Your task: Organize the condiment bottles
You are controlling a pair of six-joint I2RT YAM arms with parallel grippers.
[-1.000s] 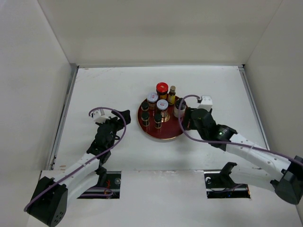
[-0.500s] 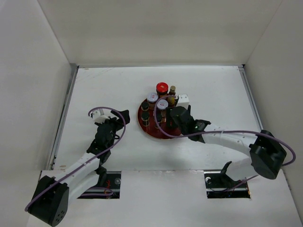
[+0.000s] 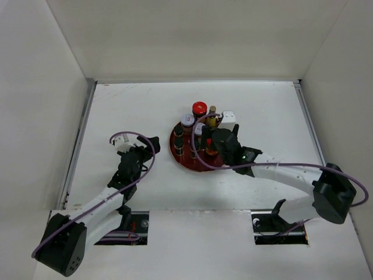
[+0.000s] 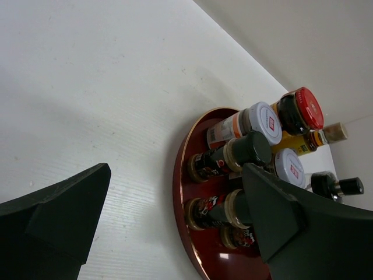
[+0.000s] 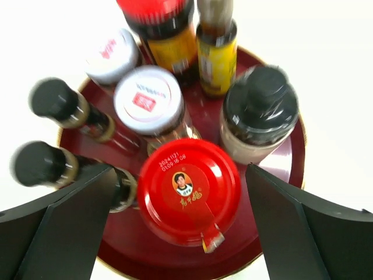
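Looking down, I see the white worktop (image 3: 134, 105) with the round dark-red tray (image 3: 182, 161) on it. All the condiment bottles (image 5: 148, 99) stand upright on this tray, close together. My right hand (image 5: 179, 172) hangs over the tray's right side with its fingers spread wide. A red-capped jar (image 5: 189, 198) stands between them with a small gap on each side, so I grip nothing. My left hand (image 4: 176, 169) is left of the tray and apart from it, also spread wide and empty. At the tray's far edge stand a second red-capped jar (image 5: 157, 23) and the slim yellowish bottle (image 5: 217, 52).
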